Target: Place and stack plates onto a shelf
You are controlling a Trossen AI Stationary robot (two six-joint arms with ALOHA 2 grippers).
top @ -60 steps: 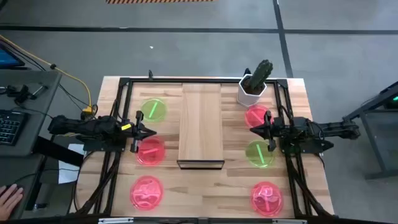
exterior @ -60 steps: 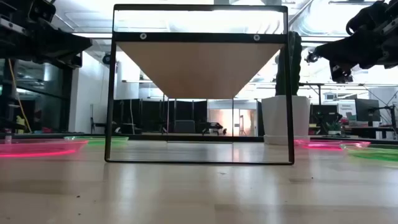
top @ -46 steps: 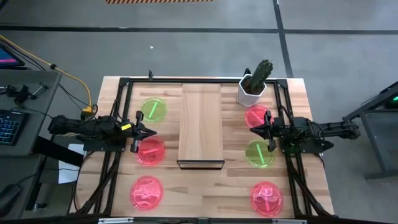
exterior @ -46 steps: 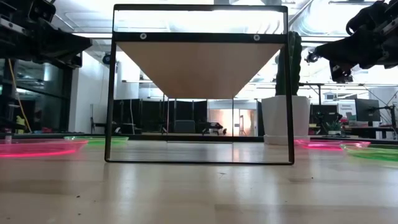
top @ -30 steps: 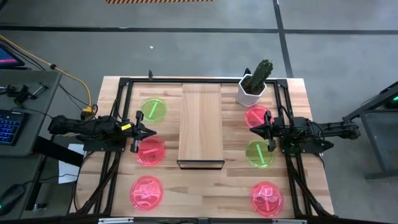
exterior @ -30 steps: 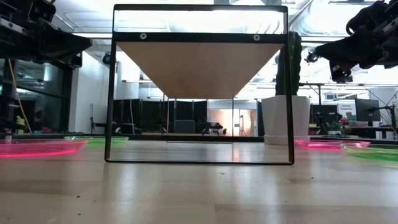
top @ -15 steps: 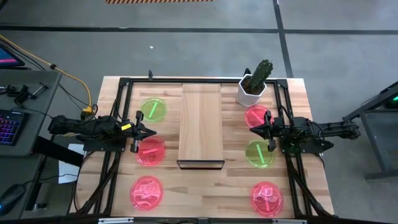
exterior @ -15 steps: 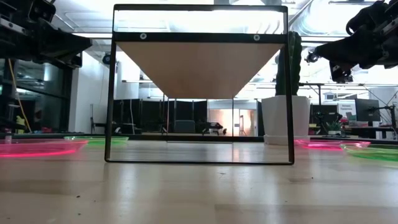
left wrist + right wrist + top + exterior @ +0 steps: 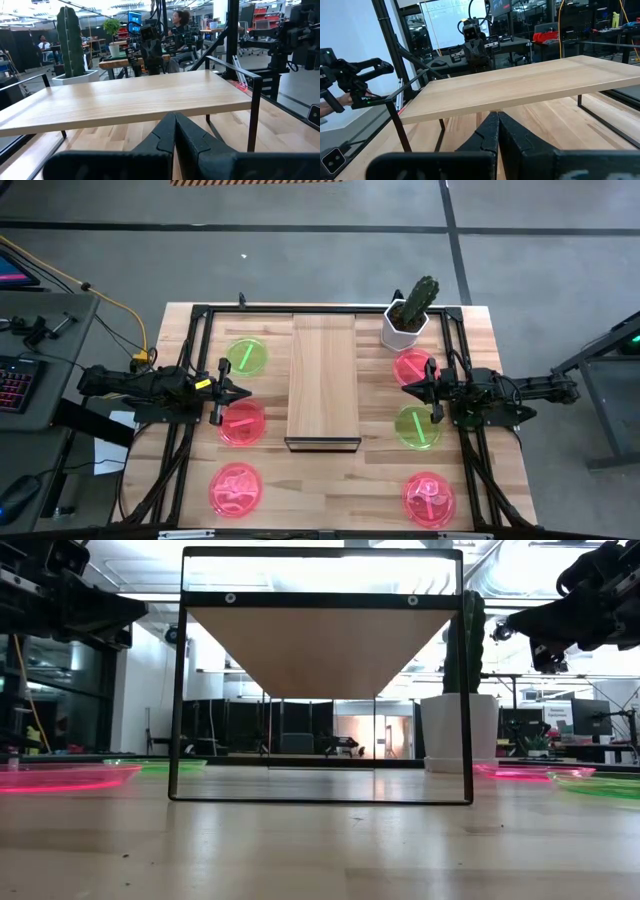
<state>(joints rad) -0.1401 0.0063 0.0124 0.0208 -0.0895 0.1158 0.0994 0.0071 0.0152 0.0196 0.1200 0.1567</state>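
On either side of the shelf (image 9: 323, 378), left tool (image 9: 244, 393) and right tool (image 9: 406, 389) hover level, fingers pressed together, empty.

Six plates (image 9: 241, 424) beside bare shelf (image 9: 323, 379)

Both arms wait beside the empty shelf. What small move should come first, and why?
Probably open the left gripper and lower it toward the pink plate just beside it. The gripper is shut and holds nothing, and the shelf has no plate on it yet.
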